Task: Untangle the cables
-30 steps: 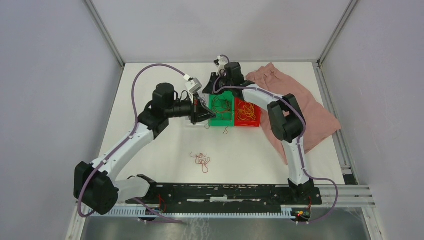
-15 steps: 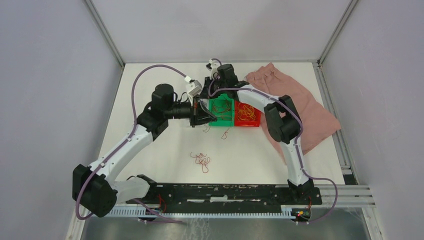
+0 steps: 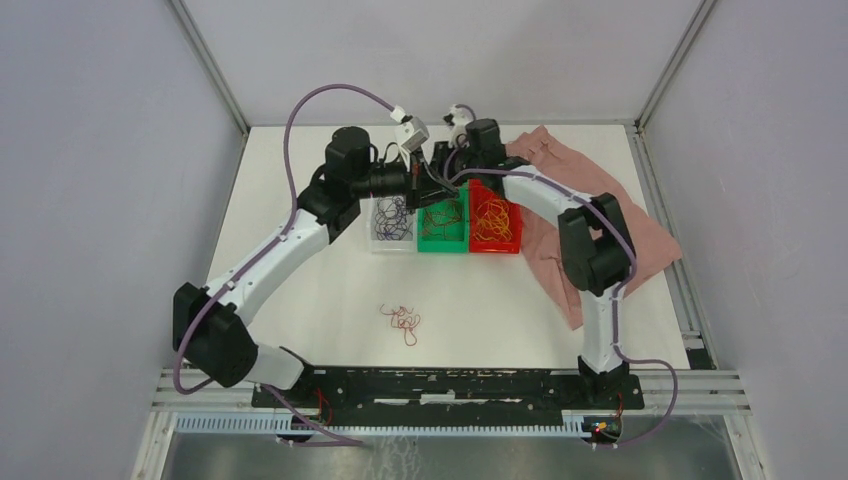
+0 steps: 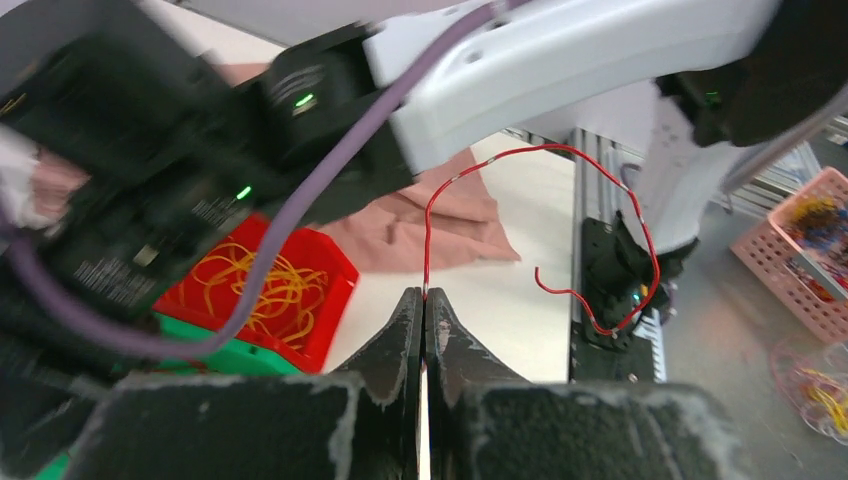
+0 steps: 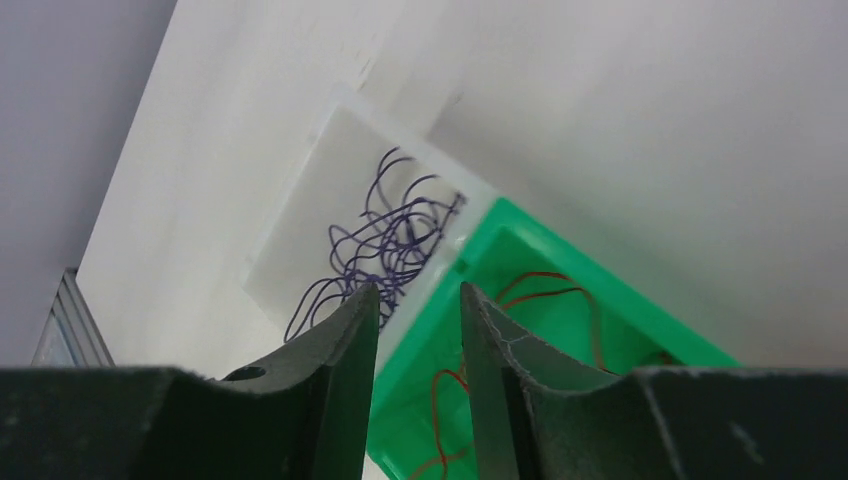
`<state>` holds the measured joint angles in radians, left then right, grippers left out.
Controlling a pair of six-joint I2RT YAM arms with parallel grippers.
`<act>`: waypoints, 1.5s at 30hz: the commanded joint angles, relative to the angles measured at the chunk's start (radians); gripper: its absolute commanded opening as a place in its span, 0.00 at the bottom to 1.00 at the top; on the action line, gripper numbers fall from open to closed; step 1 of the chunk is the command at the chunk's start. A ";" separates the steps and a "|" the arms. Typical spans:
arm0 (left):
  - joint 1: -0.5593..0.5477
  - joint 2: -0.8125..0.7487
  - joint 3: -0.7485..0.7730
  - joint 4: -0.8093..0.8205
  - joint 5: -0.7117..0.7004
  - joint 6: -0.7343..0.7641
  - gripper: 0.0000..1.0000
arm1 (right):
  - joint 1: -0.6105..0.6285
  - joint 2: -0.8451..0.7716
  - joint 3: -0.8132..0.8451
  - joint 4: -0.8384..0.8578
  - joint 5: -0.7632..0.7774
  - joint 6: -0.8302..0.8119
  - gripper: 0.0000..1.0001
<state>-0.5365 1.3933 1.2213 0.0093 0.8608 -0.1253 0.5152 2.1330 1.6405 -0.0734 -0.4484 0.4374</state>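
Note:
My left gripper [image 4: 424, 293] is shut on a thin red cable [image 4: 640, 235] that rises from the fingertips and loops to the right in the air. In the top view the left gripper [image 3: 430, 188] is raised over the back of the green bin [image 3: 443, 238], close to my right gripper [image 3: 443, 168]. My right gripper [image 5: 418, 296] is open and empty, above the edge between the white bin with purple cables [image 5: 385, 240] and the green bin [image 5: 560, 330] with red cables. A small red tangle [image 3: 403, 321] lies on the table.
A red bin [image 3: 495, 225] holds orange-yellow cables, which also show in the left wrist view [image 4: 262, 285]. The white bin [image 3: 392, 222] stands left of the green one. A pink cloth [image 3: 610, 225] lies at the right. Grey walls surround the table.
My left arm has swung up and back from in front of the green bin, carrying a red cable. My right gripper has shifted slightly right at the back of the bins.

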 commanded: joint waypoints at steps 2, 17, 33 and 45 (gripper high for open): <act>-0.001 0.095 0.113 0.069 -0.075 0.040 0.03 | -0.139 -0.220 -0.089 0.120 0.067 0.021 0.43; -0.001 0.398 0.291 0.079 -0.325 0.049 0.03 | -0.335 -0.566 -0.540 0.372 0.170 0.112 0.38; -0.008 0.404 0.091 0.100 -0.618 0.468 0.03 | -0.261 -0.592 -0.632 0.450 0.101 0.187 0.30; -0.033 0.435 0.103 0.043 -0.788 0.599 0.03 | -0.120 -0.489 -0.619 0.414 0.125 0.156 0.26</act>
<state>-0.5579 1.8374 1.2984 0.0502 0.1471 0.4015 0.3676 1.6176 1.0004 0.3195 -0.3252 0.6052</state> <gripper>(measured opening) 0.043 0.272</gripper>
